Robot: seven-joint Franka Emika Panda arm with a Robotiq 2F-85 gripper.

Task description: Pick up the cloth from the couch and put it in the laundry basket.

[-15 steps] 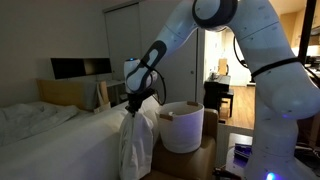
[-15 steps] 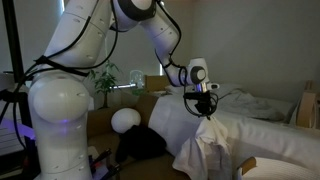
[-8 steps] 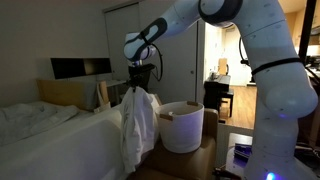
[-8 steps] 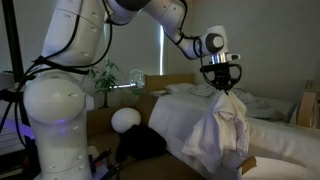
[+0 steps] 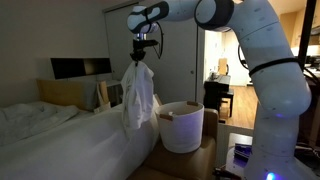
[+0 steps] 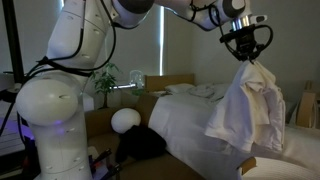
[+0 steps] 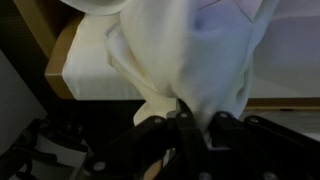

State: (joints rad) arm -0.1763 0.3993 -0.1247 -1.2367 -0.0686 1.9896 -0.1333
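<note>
Up close in the wrist view, the black two-finger gripper [image 7: 195,128] is clenched on a bunched fold of the thin white cloth [image 7: 190,50], and the fabric fills most of the frame beyond the fingers.

In both exterior views the gripper [image 5: 141,56] [image 6: 246,55] now stands high. A second ago it was low at the edge of the big, pale, white-draped couch [image 5: 55,140] [image 6: 195,125], with the fabric trailing down the couch's side. The cloth [image 5: 138,95] [image 6: 252,110] has come up with it and now hangs full length in the air from the pinch. It is clear of the cushions, though whether its lowest hem brushes anything cannot be told.

Farther along, on the couch's brown seat and to the right of the cloth, the round white tub-shaped laundry basket [image 5: 183,128] sits with its mouth open. Its rim is lower than the gripper but higher than the hem.

The pick-up looks complete, judging from this. What remains is a carry to the right, over the rim, and a release, and the long hem could well catch on the basket's near edge.
</note>
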